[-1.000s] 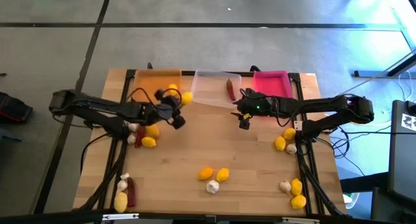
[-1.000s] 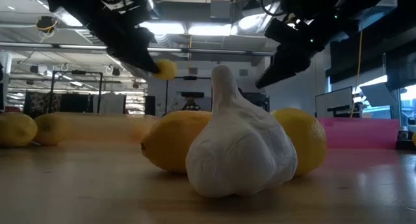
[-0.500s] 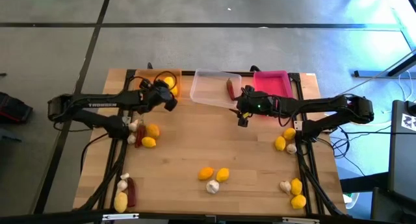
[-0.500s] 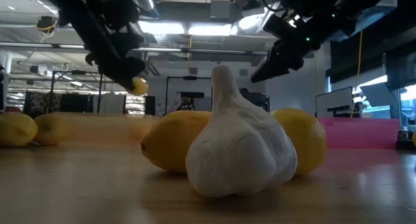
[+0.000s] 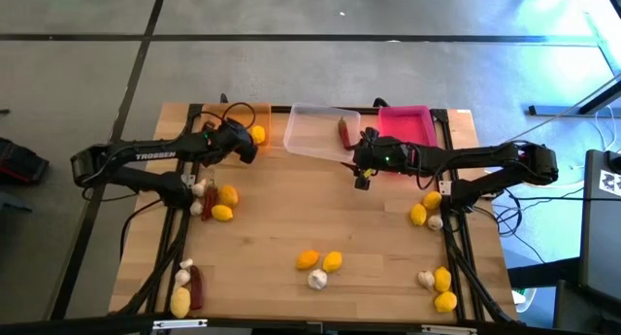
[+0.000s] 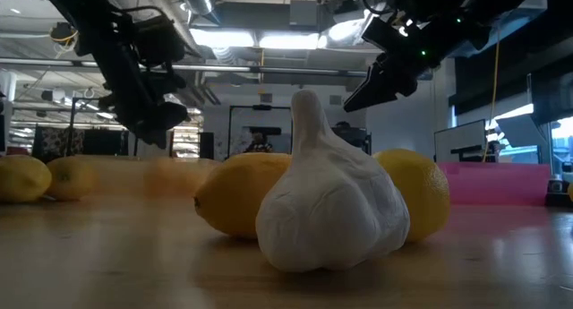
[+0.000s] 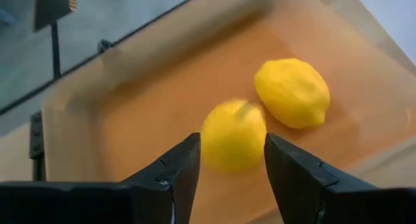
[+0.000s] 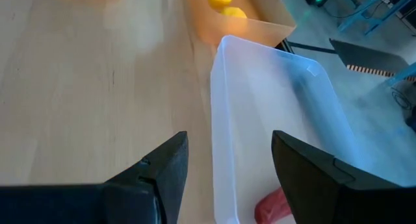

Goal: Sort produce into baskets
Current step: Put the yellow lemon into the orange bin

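We note the left gripper has carried its lemon from over the table to above the orange tray. Its fingers are now spread, and the lemon sits just beyond them, beside a second lemon already in the tray. We judge the release done. The right gripper hovers with fingers spread by the clear tray, nothing between them.

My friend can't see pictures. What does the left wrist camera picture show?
Two yellow lemons lie in the orange tray, one of them blurred just beyond the left gripper, whose two dark fingers stand apart with nothing between them. Past the tray's far rim is grey floor.
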`<state>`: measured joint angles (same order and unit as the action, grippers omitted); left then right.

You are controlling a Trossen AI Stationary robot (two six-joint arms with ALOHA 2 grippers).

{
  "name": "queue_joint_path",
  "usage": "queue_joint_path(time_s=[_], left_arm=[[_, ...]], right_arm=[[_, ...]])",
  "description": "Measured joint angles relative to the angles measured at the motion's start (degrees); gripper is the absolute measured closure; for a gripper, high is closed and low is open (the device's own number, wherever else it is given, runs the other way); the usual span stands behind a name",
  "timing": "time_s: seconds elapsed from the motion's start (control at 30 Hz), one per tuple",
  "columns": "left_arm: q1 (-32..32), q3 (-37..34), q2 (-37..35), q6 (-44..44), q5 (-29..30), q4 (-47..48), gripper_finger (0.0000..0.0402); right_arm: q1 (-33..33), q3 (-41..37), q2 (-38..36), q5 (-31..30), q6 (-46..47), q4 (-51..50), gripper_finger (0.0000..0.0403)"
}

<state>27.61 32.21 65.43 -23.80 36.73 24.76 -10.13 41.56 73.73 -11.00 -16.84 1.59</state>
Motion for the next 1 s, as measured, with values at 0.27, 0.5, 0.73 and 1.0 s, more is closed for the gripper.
queue_joint_path(time_s=[0.27, 0.5, 0.73, 1.0], left_arm=[[0.14, 0.00, -0.02, -0.37, -1.95, -0.29, 0.0213], [-2.31, 3.18, -0.50, 3.22, -11.48, 0.32, 0.0212], [-8.29, 8.10, -3.73, 4.51, -17.30, 2.68, 0.0219], [-15.71, 8.93, -5.54, 2.95, -28.01, 6.25, 0.0219]], right_arm=[[0.00, 0.00, 0.00, 0.02, 0.02, -0.26, 0.0188], [0.00, 0.00, 0.00, 0.03, 0.03, -0.51, 0.0188], [0.00, 0.00, 0.00, 0.04, 0.04, -0.56, 0.0188], [0.00, 0.00, 0.00, 0.04, 0.04, -0.71, 0.0188]])
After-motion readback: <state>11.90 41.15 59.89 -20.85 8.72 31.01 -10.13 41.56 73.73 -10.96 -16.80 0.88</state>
